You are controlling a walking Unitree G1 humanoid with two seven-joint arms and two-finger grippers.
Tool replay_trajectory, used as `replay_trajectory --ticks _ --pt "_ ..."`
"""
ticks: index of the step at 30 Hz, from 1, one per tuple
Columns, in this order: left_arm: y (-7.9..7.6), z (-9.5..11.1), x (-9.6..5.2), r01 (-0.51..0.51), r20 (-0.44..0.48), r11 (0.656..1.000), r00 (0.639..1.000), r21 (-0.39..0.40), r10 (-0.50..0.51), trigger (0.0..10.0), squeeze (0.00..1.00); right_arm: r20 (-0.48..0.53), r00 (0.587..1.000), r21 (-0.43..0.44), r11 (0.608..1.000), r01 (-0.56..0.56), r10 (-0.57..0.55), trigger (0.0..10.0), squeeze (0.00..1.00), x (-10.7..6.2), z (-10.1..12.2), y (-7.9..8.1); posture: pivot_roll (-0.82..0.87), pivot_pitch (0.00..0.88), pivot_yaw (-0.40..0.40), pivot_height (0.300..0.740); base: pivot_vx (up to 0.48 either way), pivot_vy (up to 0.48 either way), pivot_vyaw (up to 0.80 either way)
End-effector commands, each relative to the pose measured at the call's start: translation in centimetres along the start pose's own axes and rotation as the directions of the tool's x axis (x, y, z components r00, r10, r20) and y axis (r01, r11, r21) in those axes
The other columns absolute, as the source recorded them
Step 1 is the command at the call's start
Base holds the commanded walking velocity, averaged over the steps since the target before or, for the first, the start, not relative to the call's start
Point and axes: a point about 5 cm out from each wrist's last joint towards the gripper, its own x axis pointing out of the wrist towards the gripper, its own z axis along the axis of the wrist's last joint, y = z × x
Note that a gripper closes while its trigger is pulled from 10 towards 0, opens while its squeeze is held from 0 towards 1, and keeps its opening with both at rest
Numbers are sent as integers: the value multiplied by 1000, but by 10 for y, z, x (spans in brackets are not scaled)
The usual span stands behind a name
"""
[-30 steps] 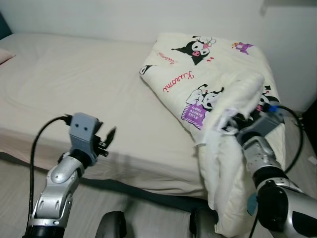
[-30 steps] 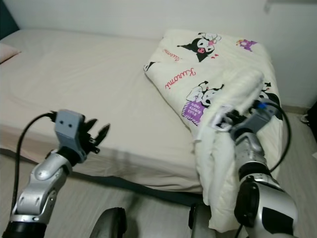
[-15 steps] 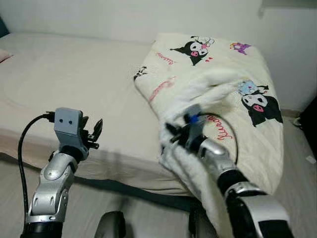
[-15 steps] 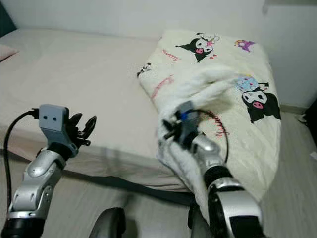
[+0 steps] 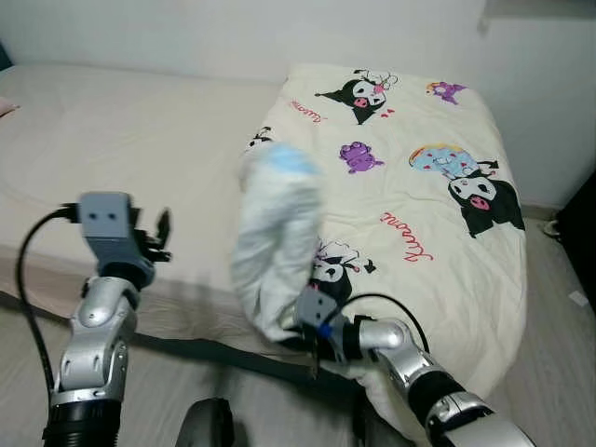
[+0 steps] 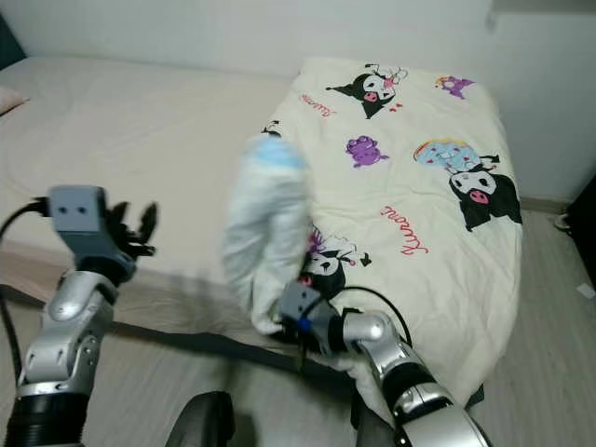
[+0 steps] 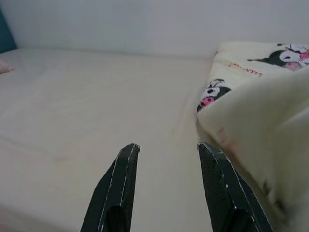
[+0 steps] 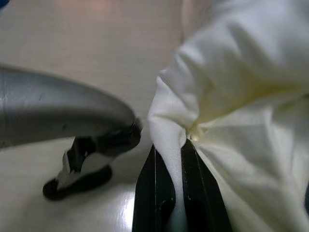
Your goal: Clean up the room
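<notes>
A cream blanket [image 5: 419, 205] printed with black cartoon figures lies spread over the right half of the bed [image 5: 121, 140]. Its near-left part stands up as a blurred, bunched flap [image 5: 275, 242]. Low at the bed's front edge, my right gripper [image 5: 300, 341] is shut on the blanket's hem. In the right wrist view both black fingers [image 8: 193, 188] pinch white fabric [image 8: 241, 96]. To the left, my left gripper [image 5: 160, 233] is held up over the bed's front edge, open and holding nothing. Its fingers [image 7: 120, 188] face the bare sheet [image 7: 96, 96] and the blanket's edge [image 7: 270, 125].
A white wall [image 5: 233, 33] runs behind the bed. Pale floor [image 5: 549, 307] shows to the right, with a dark object [image 5: 585, 233] at the frame edge. A pink pillow corner [image 5: 6, 107] lies far left. My dark lower body [image 5: 209, 424] is below.
My right gripper swung the held blanket from the bed's right side leftward and down to the front edge, unfolding it and showing more prints. My left arm drifted left.
</notes>
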Motion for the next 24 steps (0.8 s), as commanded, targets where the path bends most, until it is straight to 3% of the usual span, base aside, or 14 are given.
replay_trajectory --ticks 1,2,3,9,10,11,12,13,14,17,20,24 --pt "11 -2 1 -57 -2 998 998 15 57 10000 0 -24 999 -32 998 -46 45 8706 0 3 -4 8 80 138 12 576 0 0 0" --pt "11 -2 1 -57 -2 998 998 15 57 10000 0 -24 999 -32 998 -46 45 8706 0 3 -4 8 80 138 12 576 0 0 0" --pt "16 1 3 -87 9 996 996 18 87 10000 0 -35 999 -39 998 -43 42 10000 0 2 -6 10 80 139 12 576 0 0 0" --pt "24 6 8 -124 34 992 992 37 123 10000 0 -42 999 -62 998 22 -24 10000 0 -1 -6 5 78 140 10 576 0 0 0" --pt "24 6 8 -119 35 992 992 37 117 10000 0 -34 998 -44 998 50 -52 10000 227 -2 -6 2 76 140 9 576 0 0 0" --pt "24 6 8 -119 35 992 992 37 117 10000 0 -34 998 -44 998 50 -52 10000 227 -2 -6 2 76 140 9 576 0 0 0" --pt "18 6 10 -71 38 997 997 36 70 10000 0 40 993 13 994 111 -111 10000 941 -2 1 -4 71 134 6 576 0 0 0" --pt "18 6 10 -71 38 997 997 36 70 10000 0 40 993 13 994 111 -111 10000 941 -2 1 -4 71 134 6 576 0 0 0" --pt "14 6 10 -41 36 999 999 30 40 10000 0 91 987 39 991 127 -130 10000 0 -2 6 -6 69 131 6 576 0 0 0" --pt "0 -1 11 48 0 999 999 12 -48 10000 0 225 966 124 987 105 -131 10000 0 1 19 -7 64 118 3 576 0 0 0" --pt "-7 -8 10 90 -33 996 995 8 -90 10000 0 287 949 188 979 78 -131 10000 0 2 25 -7 62 110 2 576 0 0 0" --pt "-26 -25 6 155 -104 988 983 10 -153 10000 0 421 902 333 941 -57 -94 10000 0 6 39 4 47 94 5 576 0 0 0"
